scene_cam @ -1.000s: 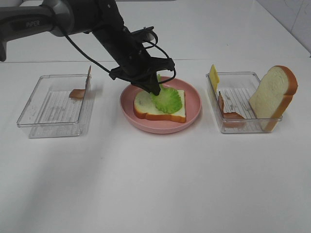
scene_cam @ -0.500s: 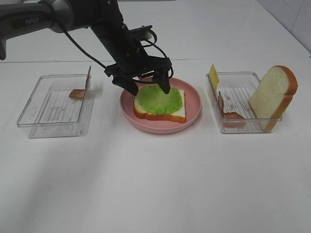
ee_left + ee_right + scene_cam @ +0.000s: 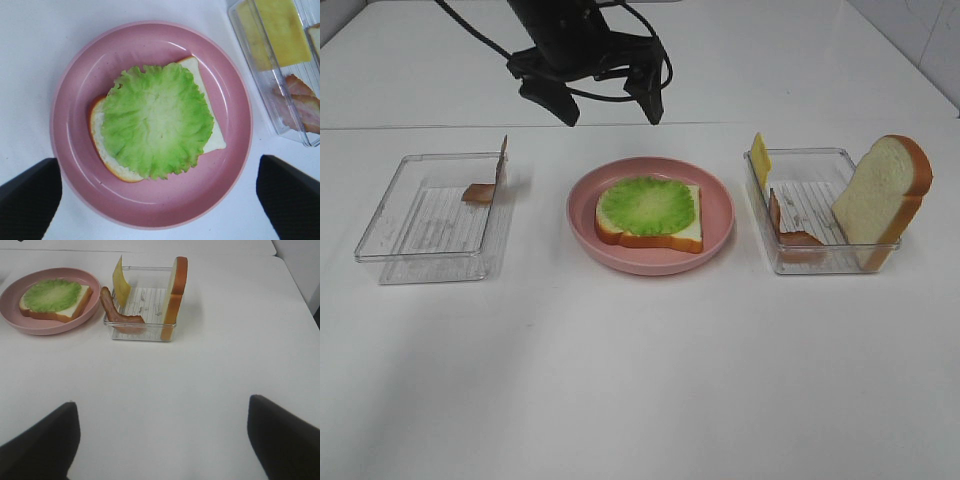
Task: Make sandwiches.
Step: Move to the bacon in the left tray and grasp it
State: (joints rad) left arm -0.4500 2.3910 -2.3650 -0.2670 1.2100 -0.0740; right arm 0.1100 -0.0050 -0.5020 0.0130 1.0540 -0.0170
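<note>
**Plate** (image 3: 718, 222), pink, centre of the high view — bears the sandwich (image 3: 650, 240) as far as it is built: one bread slice (image 3: 689, 230) lying flat, with lettuce (image 3: 646, 205) spread over it. Two layers are laid. Bacon, cheese and the top slice are not yet added, so it looks less than half done.

**Right tray** (image 3: 817, 264), right of frame — second bread slice (image 3: 880, 195) leaning upright, cheese slice (image 3: 760, 160) on edge, bacon strip (image 3: 786, 230) against the left wall.

**Left tray** (image 3: 380, 242), left of frame: one small bacon piece (image 3: 478, 192) lying flat, and a tall brown strip upright against the right wall.

**Left gripper** (image 3: 610, 112), top of frame, beyond the plate: fingers spread wide, carrying nothing.

**Right gripper** (image 3: 162, 440), seen in its wrist view only: fingers wide apart over bare table (image 3: 200, 385), nothing between them.
</note>
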